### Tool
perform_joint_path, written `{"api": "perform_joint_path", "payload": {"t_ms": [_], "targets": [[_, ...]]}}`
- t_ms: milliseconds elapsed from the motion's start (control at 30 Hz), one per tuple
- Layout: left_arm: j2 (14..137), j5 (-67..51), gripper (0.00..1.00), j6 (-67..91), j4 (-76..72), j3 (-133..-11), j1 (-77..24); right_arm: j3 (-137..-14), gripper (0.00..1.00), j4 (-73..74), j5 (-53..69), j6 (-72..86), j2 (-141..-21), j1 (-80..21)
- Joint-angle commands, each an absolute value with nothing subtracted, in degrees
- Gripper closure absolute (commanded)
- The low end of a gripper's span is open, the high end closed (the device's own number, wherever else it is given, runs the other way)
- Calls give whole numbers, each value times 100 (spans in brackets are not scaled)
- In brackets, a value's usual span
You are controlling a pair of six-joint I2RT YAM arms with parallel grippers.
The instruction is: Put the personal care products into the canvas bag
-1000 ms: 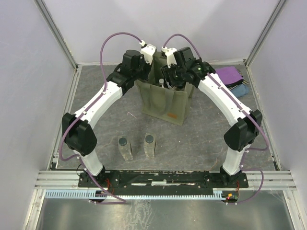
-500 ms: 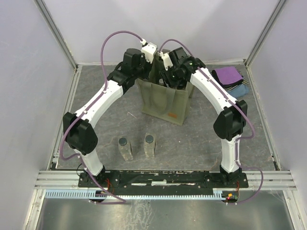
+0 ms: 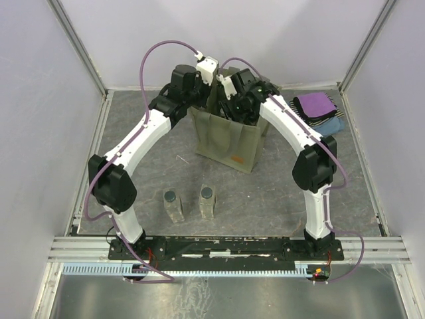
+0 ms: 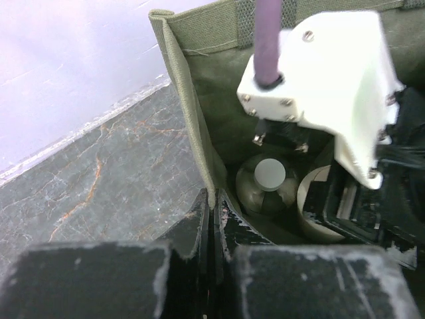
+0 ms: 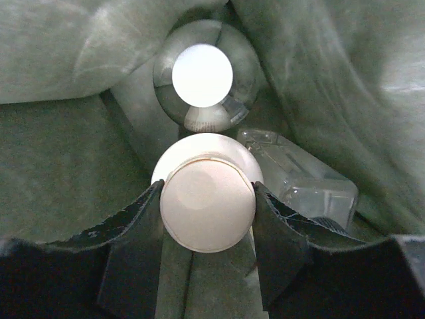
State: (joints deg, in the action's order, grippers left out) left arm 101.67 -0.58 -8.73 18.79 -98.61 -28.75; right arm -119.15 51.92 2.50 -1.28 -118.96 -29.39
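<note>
Two grips: pinching olive-green canvas bag (image 4: 182, 93) rim tight with left gripper (image 4: 212, 203) to keep mouth open; clamping cream-white round jar (image 5: 208, 216) in right gripper (image 5: 208, 196), deep inside bag. Leaves two clear rectangular bottles (image 3: 172, 205) (image 3: 207, 201) out on table (image 3: 279, 193).

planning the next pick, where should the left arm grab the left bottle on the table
Probably from straight above: the left bottle stands upright, dark cap up. Grip its flat near and far faces just below the cap; the right bottle stands close beside it, so the side faces leave less room.
</note>
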Motion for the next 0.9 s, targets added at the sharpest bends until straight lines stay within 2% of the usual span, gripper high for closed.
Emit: {"api": "perform_joint_path", "payload": {"t_ms": [0,100,167,233,367,600,633,867], "targets": [[10156,-89,97,-1143,1505,-10205,-2892,-11916,100,4740,5,-275,-11978,-2891],[10161,-83,97,-1148,1495,-10179,-2896,-11867,99,4773,0,-272,-12032,-2890],[10161,-73,97,-1144,1488,-10141,-2892,-11862,93,4818,0,-268,-12057,-2891],[10161,-57,97,-1146,1473,-10091,-2894,-11857,81,4878,11,-243,-12050,-2884],[10160,20,97,-1182,1413,-9964,-2895,-11888,44,4962,35,-88,-11938,-2881],[10187,-45,97,-1059,1301,-9868,-2855,-12288,3,5041,-21,254,-11309,-2861],[10191,-98,97,-998,1283,-9882,-2843,-12382,0,5051,-43,255,-11195,-2860],[10341,-360,97,-698,1311,-10019,-2669,-12500,0,5258,-26,178,-10310,-2852]]}}
